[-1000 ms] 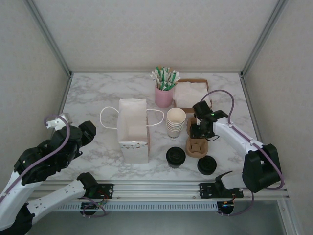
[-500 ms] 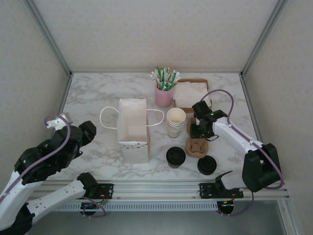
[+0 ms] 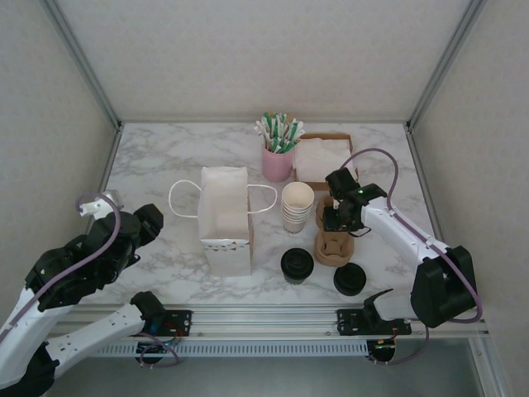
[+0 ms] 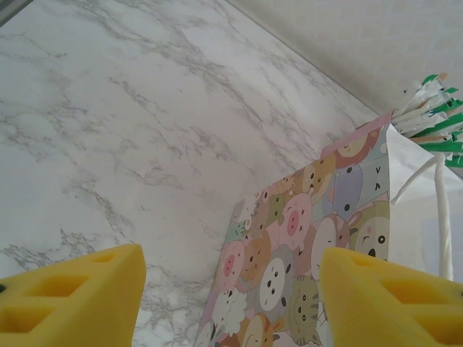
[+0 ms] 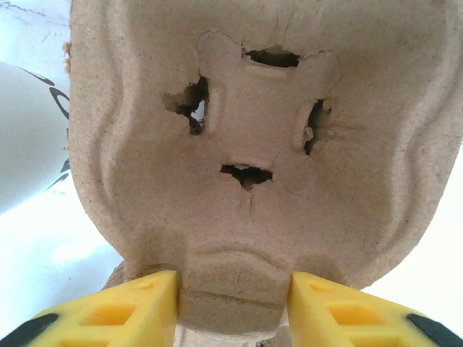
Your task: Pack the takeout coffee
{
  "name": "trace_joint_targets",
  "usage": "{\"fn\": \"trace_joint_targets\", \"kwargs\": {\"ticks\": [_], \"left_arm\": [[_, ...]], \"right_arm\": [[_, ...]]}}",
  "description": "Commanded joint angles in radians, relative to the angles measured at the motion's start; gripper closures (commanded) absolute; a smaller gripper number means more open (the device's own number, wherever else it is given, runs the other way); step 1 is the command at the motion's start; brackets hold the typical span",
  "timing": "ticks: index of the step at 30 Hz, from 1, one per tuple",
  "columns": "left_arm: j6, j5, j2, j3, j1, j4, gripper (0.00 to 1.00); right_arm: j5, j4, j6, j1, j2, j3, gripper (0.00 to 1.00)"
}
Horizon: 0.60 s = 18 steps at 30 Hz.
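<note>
- Top view: I see the takeout coffee [image 3: 297, 265] standing upright on the surface [image 3: 165, 165], lid up, apart from my right gripper [image 3: 340, 218], to its near-left.
- Left wrist: the left gripper [image 4: 231, 289] stands apart, holding nothing.
- Right wrist: the right gripper is clamped on the pulp carrier [image 5: 253, 144].

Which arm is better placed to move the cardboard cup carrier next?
Right. The right fingers sit against both sides of the carrier; the left fingers hang open far away, beside the paper bag.

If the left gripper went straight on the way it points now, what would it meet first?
Probably the patterned side of the paper bag near its base. Depth is unclear, so the left gripper might graze the table first.
</note>
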Motion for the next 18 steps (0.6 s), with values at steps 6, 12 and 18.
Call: {"fn": "trace_joint_targets", "kwargs": {"ticks": [6,12,18], "left_arm": [[0.017,-0.011,0.007,0.035,-0.009,-0.004,0.35],[0.090,0.026,0.021,0.075,-0.010,0.025,0.35],[0.141,-0.009,0.012,0.142,-0.010,0.071,0.35]], "right_arm": [[0.024,-0.069,0.055,0.007,-0.063,0.045,0.58],[0.064,-0.143,0.089,0.007,-0.116,0.085,0.58],[0.093,-0.216,0.102,0.007,-0.150,0.145,0.58]]}}
